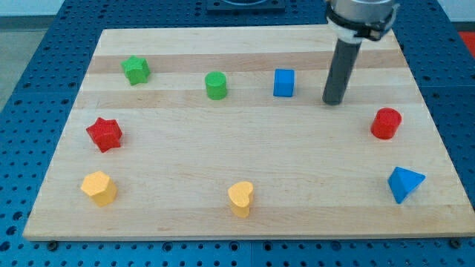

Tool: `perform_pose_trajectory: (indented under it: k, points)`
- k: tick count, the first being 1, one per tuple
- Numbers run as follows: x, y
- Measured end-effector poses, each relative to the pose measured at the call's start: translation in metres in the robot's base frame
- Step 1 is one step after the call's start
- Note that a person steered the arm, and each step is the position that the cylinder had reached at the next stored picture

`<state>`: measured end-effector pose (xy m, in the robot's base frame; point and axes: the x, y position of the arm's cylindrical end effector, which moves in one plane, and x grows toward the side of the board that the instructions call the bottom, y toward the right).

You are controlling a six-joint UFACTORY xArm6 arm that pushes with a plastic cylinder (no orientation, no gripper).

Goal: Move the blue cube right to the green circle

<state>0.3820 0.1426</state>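
Note:
The blue cube (283,82) sits on the wooden board (245,178) in its upper middle. The green circle, a short green cylinder (216,85), stands to the cube's left with a clear gap between them. My tip (332,101) rests on the board to the right of the blue cube, a short gap away, not touching it. The dark rod rises from there to the view's top.
A green star (136,70) lies at the upper left, a red star (104,134) at the left. A yellow block (99,187) and a yellow heart (240,198) sit near the bottom. A red cylinder (386,123) and a blue triangle (404,183) are at the right.

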Motion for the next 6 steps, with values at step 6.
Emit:
perform_pose_trajectory:
  k: [6]
  points:
    - [-0.017,-0.070]
